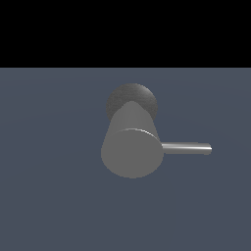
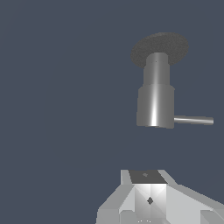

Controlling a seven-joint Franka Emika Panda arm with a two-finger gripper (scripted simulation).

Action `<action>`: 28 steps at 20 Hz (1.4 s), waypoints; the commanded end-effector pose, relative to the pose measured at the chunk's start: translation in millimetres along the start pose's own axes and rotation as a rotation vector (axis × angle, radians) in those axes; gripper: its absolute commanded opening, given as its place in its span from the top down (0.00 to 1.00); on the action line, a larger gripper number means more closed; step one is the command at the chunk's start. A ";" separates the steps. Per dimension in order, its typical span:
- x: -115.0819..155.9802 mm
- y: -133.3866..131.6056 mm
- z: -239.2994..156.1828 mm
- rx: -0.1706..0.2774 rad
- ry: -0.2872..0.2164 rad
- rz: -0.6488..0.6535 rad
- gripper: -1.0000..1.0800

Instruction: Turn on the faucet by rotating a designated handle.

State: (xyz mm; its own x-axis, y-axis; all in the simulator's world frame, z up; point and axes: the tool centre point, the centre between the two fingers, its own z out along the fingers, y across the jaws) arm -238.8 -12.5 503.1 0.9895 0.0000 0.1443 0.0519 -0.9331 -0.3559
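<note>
**Faucet and handle standing free; gripper well apart**

The handle (image 1: 186, 148) is 1 thin grey rod projecting sideways from the faucet (image 1: 131, 147), pointing toward the exterior view's right and lying level. It joins the thick grey cylinder near its flat round end face. The cylinder rises from a darker speckled round base (image 1: 131, 98), which sits on a plain blue-grey floor (image 1: 49, 171).

Nothing touches the rod or the cylinder, and nothing lies between them and the arm.

In the wrist view the faucet (image 2: 155, 103), its handle (image 2: 193, 120) and base (image 2: 159, 47) show in full. The gripper (image 2: 150, 199) is near the frame edge, well apart from the faucet. Only its white faceted body shows, cut off by the frame; the fingertips are out of sight, so whether the jaws are parted or closed cannot be told. The exterior view shows no part of the arm.
</note>
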 end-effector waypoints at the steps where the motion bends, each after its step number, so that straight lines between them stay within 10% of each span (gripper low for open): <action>1: 4.3 2.3 -11.2 0.091 0.061 0.002 1.00; 14: 23.5 42.9 -81.7 0.588 0.411 0.062 1.00; 28: 31.9 148.3 -130.9 1.087 0.766 0.260 1.00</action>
State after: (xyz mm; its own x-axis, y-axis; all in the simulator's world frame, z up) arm -218.0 -183.9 578.8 0.7042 -0.6250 0.3369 0.2954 -0.1736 -0.9395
